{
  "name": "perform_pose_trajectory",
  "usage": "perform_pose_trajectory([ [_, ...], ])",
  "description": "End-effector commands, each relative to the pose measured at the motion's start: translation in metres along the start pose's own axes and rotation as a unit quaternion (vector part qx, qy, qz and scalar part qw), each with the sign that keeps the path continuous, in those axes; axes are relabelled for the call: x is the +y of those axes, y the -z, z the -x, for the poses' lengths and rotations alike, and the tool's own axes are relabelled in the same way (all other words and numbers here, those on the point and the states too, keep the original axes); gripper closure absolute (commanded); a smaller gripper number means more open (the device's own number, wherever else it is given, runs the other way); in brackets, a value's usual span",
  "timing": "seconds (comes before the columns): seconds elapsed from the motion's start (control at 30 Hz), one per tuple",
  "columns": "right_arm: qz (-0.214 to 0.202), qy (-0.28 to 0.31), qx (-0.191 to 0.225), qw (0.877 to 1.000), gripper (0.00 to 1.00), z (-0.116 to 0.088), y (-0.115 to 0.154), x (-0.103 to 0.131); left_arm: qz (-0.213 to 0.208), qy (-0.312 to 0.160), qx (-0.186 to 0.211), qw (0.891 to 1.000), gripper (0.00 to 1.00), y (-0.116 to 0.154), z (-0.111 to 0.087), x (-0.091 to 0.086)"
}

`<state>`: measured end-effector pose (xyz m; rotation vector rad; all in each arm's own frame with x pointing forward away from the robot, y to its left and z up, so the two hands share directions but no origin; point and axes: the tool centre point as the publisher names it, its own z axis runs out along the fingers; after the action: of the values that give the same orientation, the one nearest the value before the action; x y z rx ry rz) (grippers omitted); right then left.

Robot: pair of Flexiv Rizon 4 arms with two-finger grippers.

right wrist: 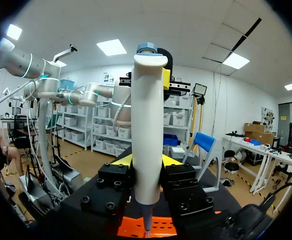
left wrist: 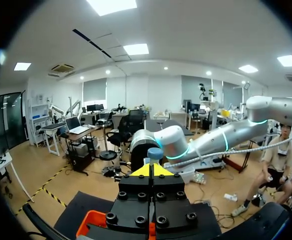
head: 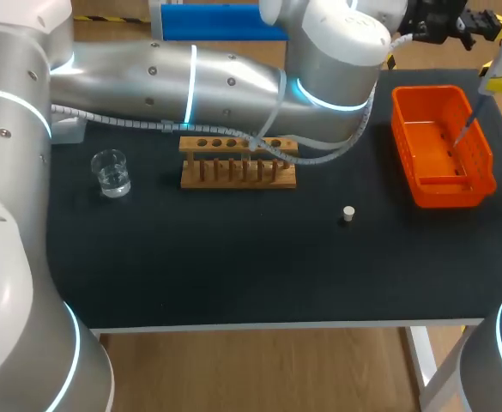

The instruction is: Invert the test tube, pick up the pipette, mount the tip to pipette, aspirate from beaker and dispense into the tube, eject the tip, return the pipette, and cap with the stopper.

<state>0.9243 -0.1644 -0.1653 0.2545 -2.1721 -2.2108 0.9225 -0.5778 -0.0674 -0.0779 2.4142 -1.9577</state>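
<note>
A cable (head: 328, 157) hides part of the rack (head: 238, 176); right gripper (head: 499, 84) mostly out of frame.

Black table (head: 233, 266) with beaker (head: 111, 172), wooden rack (head: 238, 181), stopper (head: 348, 214), orange bin (head: 446, 194).

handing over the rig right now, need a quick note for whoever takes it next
Right gripper: shut on the pipette, upright over the orange bin, tip still on.
Left gripper: shut, empty, right by the pipette's blue top.
Beaker, with liquid, sits left of the rack. The stopper lies loose on the mat to the rack's right.
Done: pipette picked up, tip mounted. Whether liquid was dispensed cannot be told.
Left: eject tip, return pipette, cap with stopper.
</note>
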Motion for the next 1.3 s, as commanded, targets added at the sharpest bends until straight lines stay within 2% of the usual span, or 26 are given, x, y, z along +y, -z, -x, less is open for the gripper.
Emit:
perform_pose_trajectory([
  [0.03, 0.001, 0.0, 0.004, 1.0, 1.0, 0.003, 0.002, 0.001, -0.053, 0.0, -0.003, 0.999, 1.0, -0.004, -0.001, 0.007],
  [0.87, 0.001, 0.0, 0.004, 1.0, 1.0, 0.003, 0.002, 0.001, -0.048, 0.014, -0.014, 0.999, 1.0, -0.005, 0.001, 0.03],
  [1.3, 0.001, 0.0, 0.004, 1.0, 1.0, 0.003, 0.002, 0.001, -0.046, 0.009, -0.024, 0.999, 1.0, -0.005, 0.002, 0.035],
])
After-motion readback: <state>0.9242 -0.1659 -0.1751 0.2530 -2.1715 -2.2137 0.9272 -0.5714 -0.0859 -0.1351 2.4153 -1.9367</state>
